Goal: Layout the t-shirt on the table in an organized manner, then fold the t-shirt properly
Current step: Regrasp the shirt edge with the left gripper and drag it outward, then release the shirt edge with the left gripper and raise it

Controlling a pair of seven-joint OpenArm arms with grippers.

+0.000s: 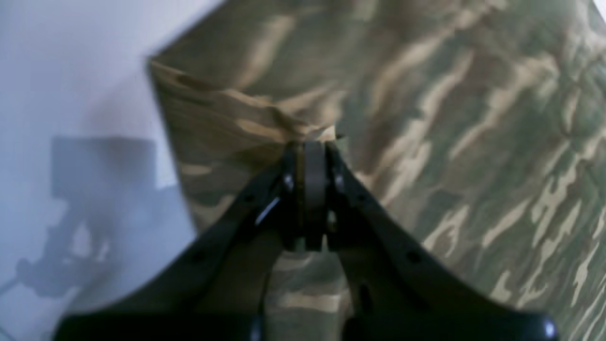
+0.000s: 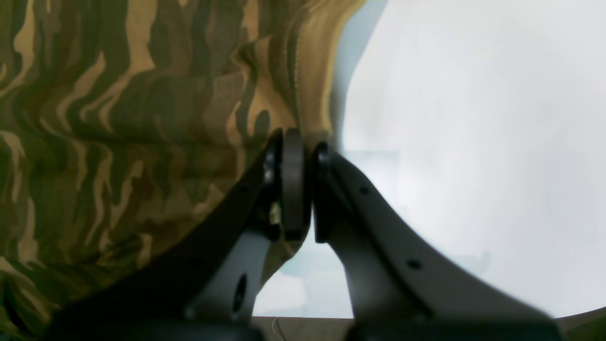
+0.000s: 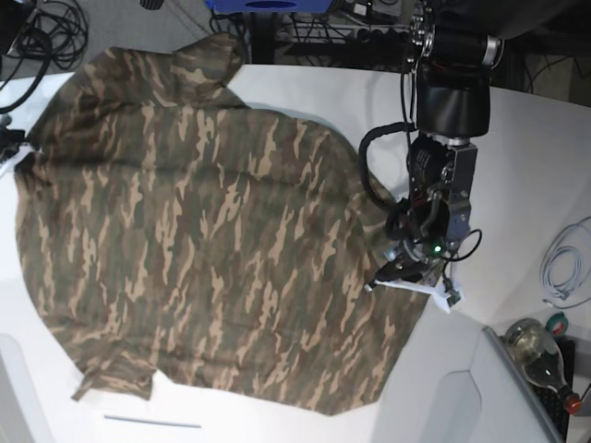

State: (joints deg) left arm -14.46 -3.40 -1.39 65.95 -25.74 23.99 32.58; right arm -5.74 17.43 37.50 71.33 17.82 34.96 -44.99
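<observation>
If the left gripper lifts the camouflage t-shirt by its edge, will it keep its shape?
Probably not. The t-shirt already puckers where the left gripper pinches it, so it should drape limply. Most of it lies spread on the table, so it would likely drag behind.

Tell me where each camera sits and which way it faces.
Left wrist: rides the left arm, looks down its left gripper, pinching the t-shirt edge.
Right wrist: behind the right gripper, clamped on a hem, table beyond.
Base: overhead, facing down; left arm visible.
All share the t-shirt.
</observation>
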